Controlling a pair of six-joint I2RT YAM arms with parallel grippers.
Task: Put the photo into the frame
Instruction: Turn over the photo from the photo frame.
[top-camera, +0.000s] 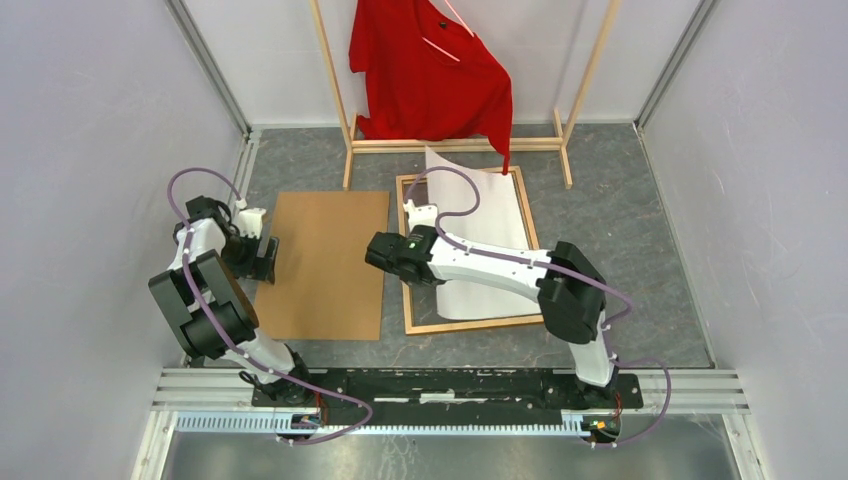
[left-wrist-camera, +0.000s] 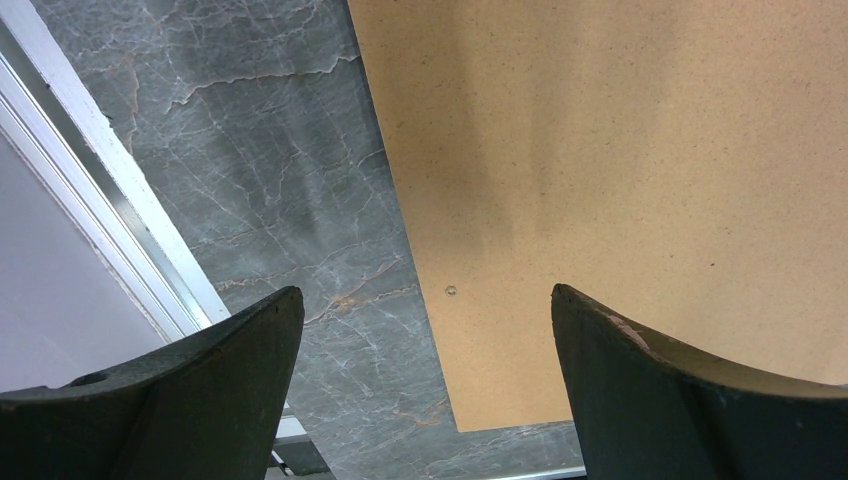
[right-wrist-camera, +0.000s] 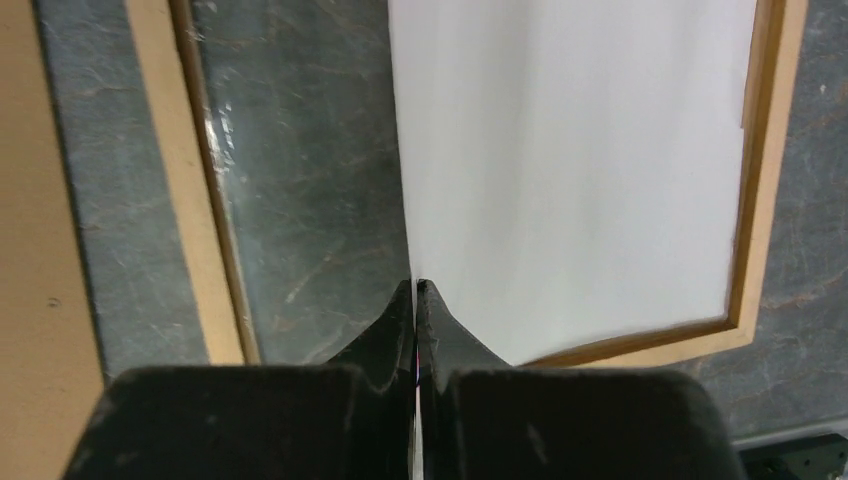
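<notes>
Lying white back up, the photo (top-camera: 497, 218) sits inside the frame (top-camera: 470, 324), covering its right and middle part; it is a large, smooth, matte rectangular sheet, and its far edge curls up past the frame's far rail toward the rack; its printed side cannot be seen. The frame is a thin rectangle of orange-brown wood with narrow rails, flat on the table (top-camera: 620, 250); along its left side an uncovered strip shows a glossy clear sheet (right-wrist-camera: 300, 180) with the grey veined surface visible through it. The right claw (right-wrist-camera: 415, 290) has its two dark fingers pressed together on the photo's left edge, near the frame's near-left part; the right arm reaches from its base leftward and forward, elbow raised, wrist low over the frame.

Just left of the frame lies the plain brown backing board (top-camera: 325, 265), flat, speckled and fibrous, with square corners; the left claw (left-wrist-camera: 425, 292) hovers above its left edge with its curved black fingers spread wide, holding nothing; the left arm is folded, wrist pointing down. The table is dark grey stone-patterned with pale veins; at its far side stands a pale wooden rack (top-camera: 455, 145) with a red shirt (top-camera: 430, 70) hanging on it.
</notes>
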